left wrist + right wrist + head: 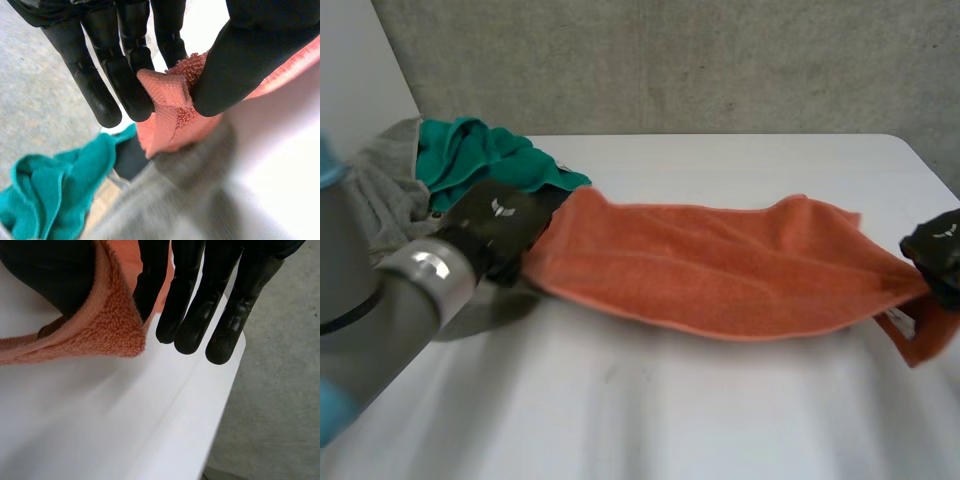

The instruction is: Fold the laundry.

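**A:** The left robot hand [500, 225] in the head view: where was it?

**B:** At the nine o'clock end of the orange towel [720, 275], which was stretched across the table [720, 420]. The right robot hand [935, 250] had the three o'clock end. A green cloth [480, 160] and a grey garment [380, 195] lay at ten o'clock.

**A:** The left wrist view?

**B:** Fingers [120, 85] and thumb pinched a towel corner.

**A:** The right wrist view?

**B:** The towel's edge was nipped between thumb and fingers [195, 305].

**A:** Which step?

**B:** Spreading, I'd judge. Next, both ends need lowering together, taut, before any fold.

**A:** Any writing?

**B:** A pale mark on each hand's back, too small to read.
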{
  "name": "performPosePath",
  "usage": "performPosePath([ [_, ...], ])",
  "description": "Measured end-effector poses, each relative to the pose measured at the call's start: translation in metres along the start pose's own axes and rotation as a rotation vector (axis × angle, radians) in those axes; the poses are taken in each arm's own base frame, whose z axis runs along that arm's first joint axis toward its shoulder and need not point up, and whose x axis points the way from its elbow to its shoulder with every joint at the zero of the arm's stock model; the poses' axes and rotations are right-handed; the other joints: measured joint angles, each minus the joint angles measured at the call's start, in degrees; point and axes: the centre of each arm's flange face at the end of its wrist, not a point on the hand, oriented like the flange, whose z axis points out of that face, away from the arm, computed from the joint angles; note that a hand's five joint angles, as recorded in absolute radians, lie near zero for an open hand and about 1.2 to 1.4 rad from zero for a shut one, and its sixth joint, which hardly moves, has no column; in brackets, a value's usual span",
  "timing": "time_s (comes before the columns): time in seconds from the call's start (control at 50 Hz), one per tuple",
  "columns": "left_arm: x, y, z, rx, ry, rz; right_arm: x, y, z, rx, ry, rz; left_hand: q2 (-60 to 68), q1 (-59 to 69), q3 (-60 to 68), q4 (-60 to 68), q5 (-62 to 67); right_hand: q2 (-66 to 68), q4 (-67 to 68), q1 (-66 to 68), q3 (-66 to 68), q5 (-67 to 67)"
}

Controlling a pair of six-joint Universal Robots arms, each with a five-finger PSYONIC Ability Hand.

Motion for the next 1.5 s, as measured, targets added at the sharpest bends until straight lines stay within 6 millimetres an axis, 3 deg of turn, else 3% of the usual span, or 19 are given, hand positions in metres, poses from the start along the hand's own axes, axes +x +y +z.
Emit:
performPosePath([
  [0.04, 0.003, 0.006, -0.031, -0.066, 0.031, 0.058, 0.005, 0.001, -0.023, -0.027, -0.017, -0.104, 0.0, 0.0, 0.0, 0.0, 0.0, 0.0, 0.0, 0.0, 0.0, 0.0],
  [0.08, 0.008, 0.015, -0.047, -0.117, 0.063, 0.117, 0.006, 0.004, -0.032, -0.043, -0.029, -0.148, 0.0, 0.0, 0.0, 0.0, 0.0, 0.0, 0.0, 0.0, 0.0, 0.0],
  [0.2, 0.020, 0.038, -0.065, -0.211, 0.125, 0.275, -0.003, 0.018, -0.044, -0.084, -0.104, -0.252, 0.1, 0.0, 0.0, 0.0, 0.0, 0.0, 0.0, 0.0, 0.0, 0.0],
  [0.24, 0.021, 0.041, -0.062, -0.215, 0.125, 0.287, -0.006, 0.020, -0.042, -0.090, -0.121, -0.258, 0.1, 0.0, 0.1, 0.0, 0.0, 0.0, 0.0, 0.0, 0.0, 0.0],
  [0.3, 0.019, 0.046, -0.028, -0.190, 0.082, 0.297, -0.014, 0.027, -0.018, -0.105, -0.171, -0.265, 0.1, 0.0, 0.3, 0.0, 0.0, 0.0, 0.0, 0.0, 0.0, 0.0],
  [0.38, 0.006, 0.040, 0.023, -0.118, -0.027, 0.286, -0.004, 0.018, 0.017, -0.077, -0.101, -0.263, 0.1, 0.0, 0.3, 0.0, 0.0, 0.2, 0.0, 0.0, 0.0, 0.0],
  [0.48, -0.027, 0.008, 0.078, 0.014, -0.232, 0.276, 0.028, -0.022, 0.047, 0.046, 0.117, -0.238, 0.1, 0.0, 0.3, 0.2, 0.0, 0.3, 0.0, 0.0, 0.0, 0.0],
  [0.52, -0.049, -0.016, 0.101, 0.100, -0.354, 0.265, 0.058, -0.062, 0.057, 0.188, 0.303, -0.196, 0.1, 0.0, 0.3, 0.2, 0.0, 0.3, 0.0, 0.0, 0.0, 0.0],
  [0.56, -0.063, -0.031, 0.113, 0.160, -0.431, 0.255, 0.067, -0.074, 0.058, 0.234, 0.359, -0.180, 0.1, 0.0, 0.3, 0.2, 0.0, 0.3, 0.0, 0.0, 0.0, 0.0],
  [0.58, -0.075, -0.046, 0.118, 0.218, -0.493, 0.248, 0.087, -0.100, 0.056, 0.344, 0.480, -0.144, 0.2, 0.0, 0.3, 0.2, 0.0, 0.3, 0.0, 0.0, 0.0, 0.0],
  [0.64, -0.104, -0.083, 0.119, 0.379, -0.637, 0.230, 0.111, -0.128, 0.049, 0.483, 0.622, -0.103, 0.3, 0.0, 0.3, 0.2, 0.0, 0.3, 0.0, 0.0, 0.0, 0.0],
  [0.68, -0.130, -0.121, 0.109, 0.559, -0.769, 0.213, 0.129, -0.150, 0.038, 0.611, 0.741, -0.075, 0.4, 0.0, 0.3, 0.2, 0.0, 0.3, 0.0, 0.0, 0.0, 0.2],
  [0.78, -0.145, -0.146, 0.096, 0.726, -0.836, 0.183, 0.130, -0.163, 0.031, 0.704, 0.785, -0.069, 0.4, 0.0, 0.3, 0.2, 0.4, 0.3, 0.0, 0.0, 0.0, 0.4],
  [0.88, -0.133, -0.126, 0.100, 0.702, -0.756, 0.140, 0.103, -0.151, 0.039, 0.667, 0.667, -0.091, 0.5, 0.0, 0.3, 0.2, 0.5, 0.3, 0.0, 0.0, 0.0, 0.4],
  [1.1, -0.061, -0.009, 0.103, 0.366, -0.471, 0.041, 0.015, -0.083, 0.061, 0.474, 0.212, -0.094, 0.5, 0.0, 0.5, 0.3, 0.5, 0.3, 0.3, 0.0, 0.1, 0.4],
  [1.2, -0.043, 0.019, 0.101, 0.287, -0.414, 0.014, -0.006, -0.059, 0.072, 0.407, 0.109, -0.029, 0.5, 0.0, 0.5, 0.3, 0.5, 0.3, 0.3, 0.0, 0.1, 0.4],
  [1.22, -0.036, 0.031, 0.100, 0.254, -0.393, 0.003, -0.021, -0.042, 0.081, 0.358, 0.039, 0.041, 0.5, 0.0, 0.5, 0.3, 0.5, 0.3, 0.3, 0.0, 0.1, 0.4],
  [1.34, -0.033, 0.047, 0.098, 0.207, -0.379, -0.014, -0.042, -0.004, 0.100, 0.246, -0.079, 0.286, 0.5, 0.0, 0.5, 0.3, 0.5, 0.3, 0.3, 0.0, 0.1, 0.4],
  [1.5, -0.042, 0.047, 0.093, 0.203, -0.400, -0.023, -0.030, 0.019, 0.108, 0.155, -0.094, 0.578, 0.5, 0.0, 0.5, 0.3, 0.5, -23.0, -23.4, -18.3, -23.5, -21.8],
])
